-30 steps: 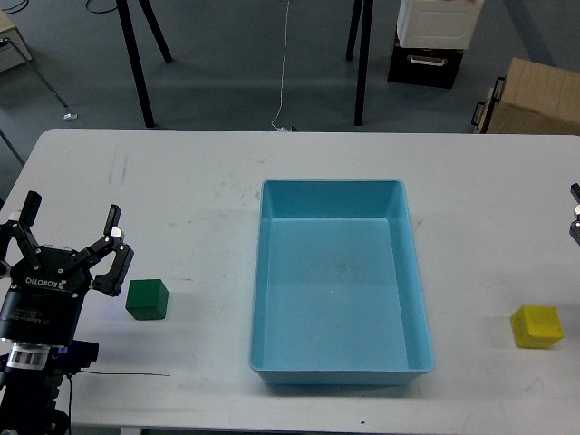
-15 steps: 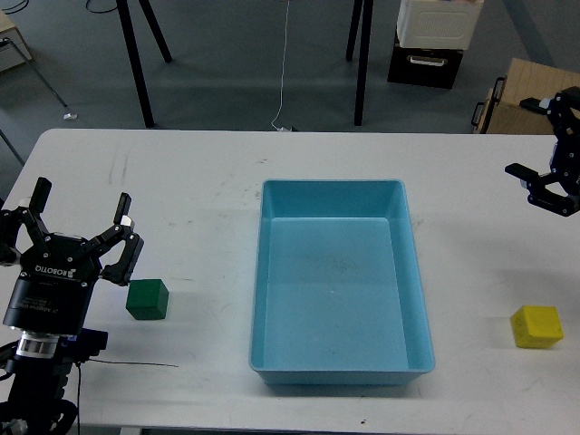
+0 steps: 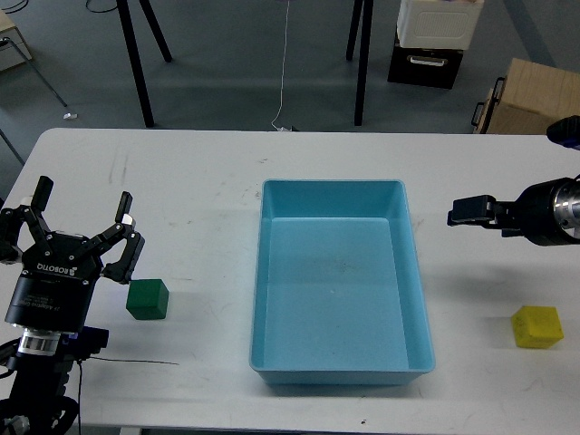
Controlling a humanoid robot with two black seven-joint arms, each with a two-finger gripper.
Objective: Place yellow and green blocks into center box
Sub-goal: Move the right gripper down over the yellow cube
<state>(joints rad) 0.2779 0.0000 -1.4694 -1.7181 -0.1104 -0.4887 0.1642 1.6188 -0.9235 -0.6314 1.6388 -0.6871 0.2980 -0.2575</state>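
Note:
A green block (image 3: 147, 299) lies on the white table at the left. My left gripper (image 3: 82, 228) is open and empty; its right fingertips (image 3: 132, 256) are just above and left of the block, not touching it. A yellow block (image 3: 536, 326) lies at the right, near the front edge. The blue center box (image 3: 333, 185) stands empty in the middle of the table. My right gripper (image 3: 464, 214) reaches in from the right edge and points left toward the box. It is above and left of the yellow block, seen side-on, so its fingers cannot be told apart.
A thin black cable (image 3: 127, 362) runs on the table below the green block. Beyond the table are black stand legs (image 3: 136, 63), a wooden cabinet (image 3: 535, 100) and a stacked white and black crate (image 3: 435, 41) on the floor.
My right arm has swung down from the far right and now reaches left over the table toward the box. My left gripper has barely moved. Both blocks lie where they were.

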